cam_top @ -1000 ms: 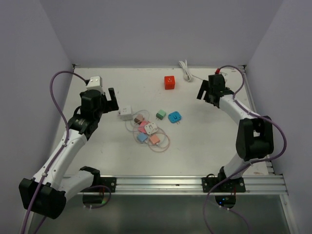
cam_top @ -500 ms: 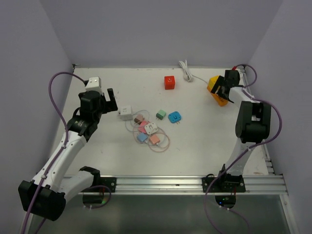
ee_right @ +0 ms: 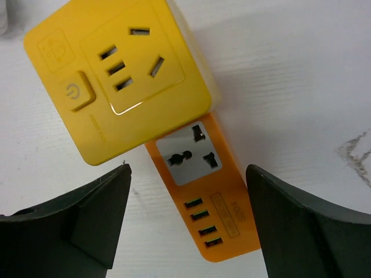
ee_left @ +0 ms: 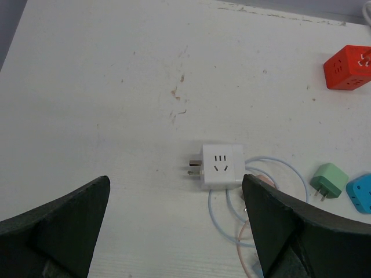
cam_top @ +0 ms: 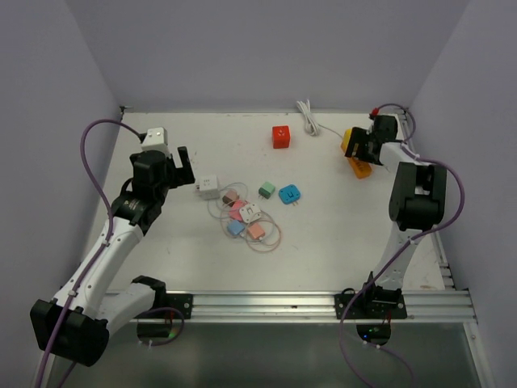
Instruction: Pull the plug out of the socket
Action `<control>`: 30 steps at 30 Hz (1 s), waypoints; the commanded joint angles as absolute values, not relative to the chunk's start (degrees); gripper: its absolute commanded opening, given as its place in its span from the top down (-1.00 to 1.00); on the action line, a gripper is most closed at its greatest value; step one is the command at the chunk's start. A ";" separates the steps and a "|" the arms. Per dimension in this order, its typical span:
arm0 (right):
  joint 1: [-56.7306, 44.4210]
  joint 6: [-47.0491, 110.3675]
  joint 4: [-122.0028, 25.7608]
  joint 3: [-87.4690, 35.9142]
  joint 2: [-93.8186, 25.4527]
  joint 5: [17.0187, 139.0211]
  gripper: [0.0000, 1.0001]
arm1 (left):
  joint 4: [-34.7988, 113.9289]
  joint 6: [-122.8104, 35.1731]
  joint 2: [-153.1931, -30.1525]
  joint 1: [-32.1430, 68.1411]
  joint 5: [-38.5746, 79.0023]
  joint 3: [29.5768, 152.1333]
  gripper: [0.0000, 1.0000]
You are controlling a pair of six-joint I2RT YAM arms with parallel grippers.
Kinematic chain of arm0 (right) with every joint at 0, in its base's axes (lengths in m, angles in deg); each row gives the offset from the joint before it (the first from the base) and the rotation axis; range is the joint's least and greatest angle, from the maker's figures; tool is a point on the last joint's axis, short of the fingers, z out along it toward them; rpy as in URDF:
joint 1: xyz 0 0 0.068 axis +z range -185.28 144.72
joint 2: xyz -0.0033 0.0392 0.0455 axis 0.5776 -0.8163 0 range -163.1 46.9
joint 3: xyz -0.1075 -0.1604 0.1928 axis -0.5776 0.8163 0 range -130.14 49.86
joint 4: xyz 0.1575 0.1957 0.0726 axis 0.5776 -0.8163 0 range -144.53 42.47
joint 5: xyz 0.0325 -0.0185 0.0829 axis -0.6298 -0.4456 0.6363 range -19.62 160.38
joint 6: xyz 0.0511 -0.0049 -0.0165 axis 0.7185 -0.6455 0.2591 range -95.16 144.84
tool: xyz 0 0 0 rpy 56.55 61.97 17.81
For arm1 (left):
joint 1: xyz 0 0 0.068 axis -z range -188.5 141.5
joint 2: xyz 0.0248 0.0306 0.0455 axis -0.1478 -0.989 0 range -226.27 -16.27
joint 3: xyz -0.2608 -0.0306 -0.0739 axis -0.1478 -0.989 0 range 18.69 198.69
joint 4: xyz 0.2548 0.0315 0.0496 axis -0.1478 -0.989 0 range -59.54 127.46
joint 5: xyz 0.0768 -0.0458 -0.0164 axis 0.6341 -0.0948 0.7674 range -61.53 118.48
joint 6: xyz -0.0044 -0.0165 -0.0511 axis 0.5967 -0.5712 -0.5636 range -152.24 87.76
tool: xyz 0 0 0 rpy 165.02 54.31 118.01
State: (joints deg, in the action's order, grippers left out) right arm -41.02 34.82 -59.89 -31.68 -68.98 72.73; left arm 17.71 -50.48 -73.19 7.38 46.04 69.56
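Pale lilac walls (cam_top: 258, 48) enclose a scuffed white table (cam_top: 323, 242). Left of centre, the left gripper (ee_left: 175, 185) hangs with jaws wide apart over a white adapter (ee_left: 220, 165). At the far right, the right gripper (ee_right: 188, 168) has its jaws apart astride the orange plug (ee_right: 203, 185), which touches the yellow socket (ee_right: 116, 81).

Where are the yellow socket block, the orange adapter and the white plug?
yellow socket block (ee_right: 124, 63), right wrist view, middle of its top face
orange adapter (ee_right: 186, 155), right wrist view, its grey socket panel
white plug (ee_left: 221, 166), left wrist view, its top face
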 commanded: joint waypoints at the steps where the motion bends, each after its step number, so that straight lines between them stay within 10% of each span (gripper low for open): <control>1: -39.94 34.42 -58.86 -29.87 -67.98 79.87 -0.65 | 20.76 -49.20 -72.08 7.14 45.97 69.31 -0.99; 12: -36.86 35.83 -57.81 -25.56 -66.39 69.68 -0.55 | 20.76 -49.11 -72.08 7.14 45.35 69.22 -0.99; 30: -20.00 42.86 -59.57 -5.17 -48.03 62.73 0.74 | 21.20 -49.47 -72.95 7.14 41.93 69.05 -0.99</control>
